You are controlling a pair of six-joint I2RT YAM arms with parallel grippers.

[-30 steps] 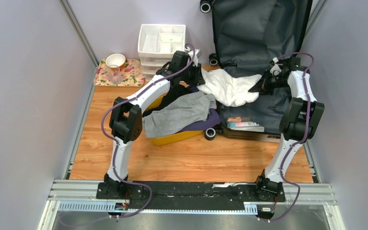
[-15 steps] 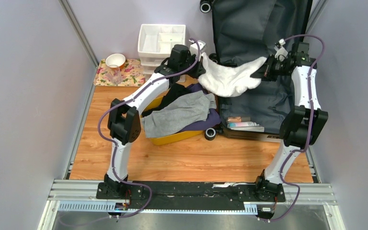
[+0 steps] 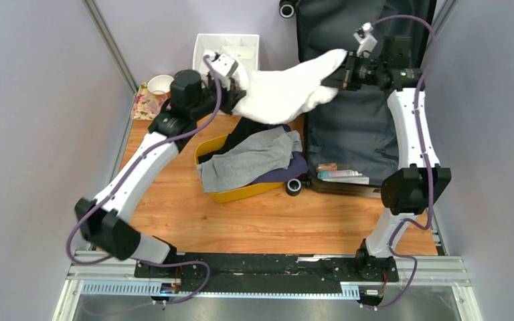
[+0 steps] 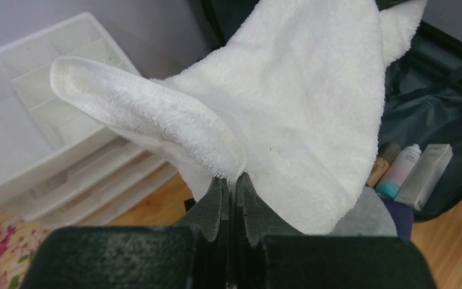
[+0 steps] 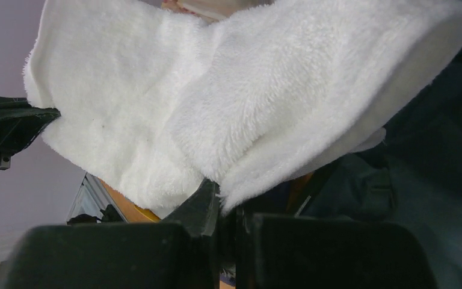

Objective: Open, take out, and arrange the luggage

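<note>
White towel [image 3: 284, 90] is held stretched btwn both grippers: L gripper [image 4: 231, 180] clamped on one edge, R gripper [image 5: 225, 201] clamped on opp. edge. Open luggage [image 3: 361, 127] seen below R gripper.

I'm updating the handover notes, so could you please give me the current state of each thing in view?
luggage: open, lid raised, toiletries inside.
white towel: lifted, stretched between both grippers.
left gripper: shut on white towel.
right gripper: shut on white towel.
yellow bin: full of clothes.
drawer organizer: drawers closed.
</note>
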